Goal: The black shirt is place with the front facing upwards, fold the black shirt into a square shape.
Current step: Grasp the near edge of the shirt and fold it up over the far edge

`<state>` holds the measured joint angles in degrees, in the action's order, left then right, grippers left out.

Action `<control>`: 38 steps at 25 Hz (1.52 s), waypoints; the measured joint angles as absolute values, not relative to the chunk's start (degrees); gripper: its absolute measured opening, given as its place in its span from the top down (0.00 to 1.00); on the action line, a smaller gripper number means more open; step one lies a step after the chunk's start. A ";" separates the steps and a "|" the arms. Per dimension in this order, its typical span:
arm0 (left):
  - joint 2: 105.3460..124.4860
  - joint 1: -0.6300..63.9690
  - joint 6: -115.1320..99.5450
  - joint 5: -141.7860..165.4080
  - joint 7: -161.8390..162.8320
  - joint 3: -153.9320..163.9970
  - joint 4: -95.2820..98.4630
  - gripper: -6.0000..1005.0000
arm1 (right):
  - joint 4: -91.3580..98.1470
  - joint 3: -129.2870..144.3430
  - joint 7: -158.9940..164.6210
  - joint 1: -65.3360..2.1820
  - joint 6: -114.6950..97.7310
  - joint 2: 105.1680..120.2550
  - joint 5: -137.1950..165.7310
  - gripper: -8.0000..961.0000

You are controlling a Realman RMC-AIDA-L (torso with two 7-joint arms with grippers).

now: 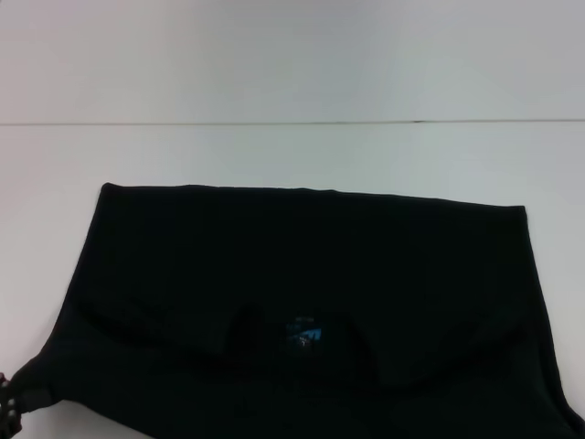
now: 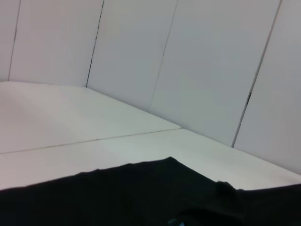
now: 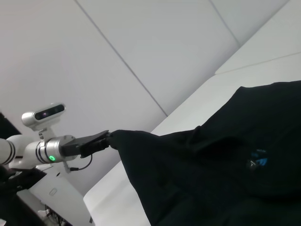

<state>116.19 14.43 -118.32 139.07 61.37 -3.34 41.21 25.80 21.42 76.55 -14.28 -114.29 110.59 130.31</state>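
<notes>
The black shirt (image 1: 311,265) lies spread on the white table (image 1: 274,151), straight edge at the far side and collar toward me. Its small blue neck label (image 1: 304,331) shows near the front. The near part is folded over, making a dark ridge across the cloth. At the front left corner my left gripper (image 1: 7,402) holds the shirt's left end. In the right wrist view the left gripper (image 3: 107,138) is shut on a corner of the shirt (image 3: 211,169), which is pulled taut and raised. The left wrist view shows the table and wall panels, with cloth only along the bottom. My right gripper does not show.
A thin seam (image 1: 274,123) crosses the table beyond the shirt. White wall panels (image 2: 197,61) stand behind the table. In the right wrist view the left arm's wrist camera (image 3: 44,114) and a green light (image 3: 51,157) show past the table edge.
</notes>
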 joint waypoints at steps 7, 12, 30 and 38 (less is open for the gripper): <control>115.96 16.35 -118.51 134.79 60.21 -2.89 38.96 0.94 | 25.74 21.48 73.72 -16.75 -114.18 111.09 125.09 0.96; 116.05 17.19 -117.66 128.43 59.84 -3.34 36.90 0.94 | 25.73 21.33 72.54 -17.46 -114.06 111.18 119.56 0.96; 118.29 27.63 -102.25 122.25 59.88 -2.93 30.24 0.94 | 25.90 16.16 72.24 -21.63 -105.30 111.65 109.71 0.96; 121.04 31.58 -92.21 120.95 58.06 -2.80 30.16 0.94 | 26.03 13.01 71.68 -23.43 -97.51 112.93 109.38 0.96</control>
<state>121.04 31.58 -92.21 120.95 58.06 -2.80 30.16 26.03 13.01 71.69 -23.43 -97.51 112.93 109.39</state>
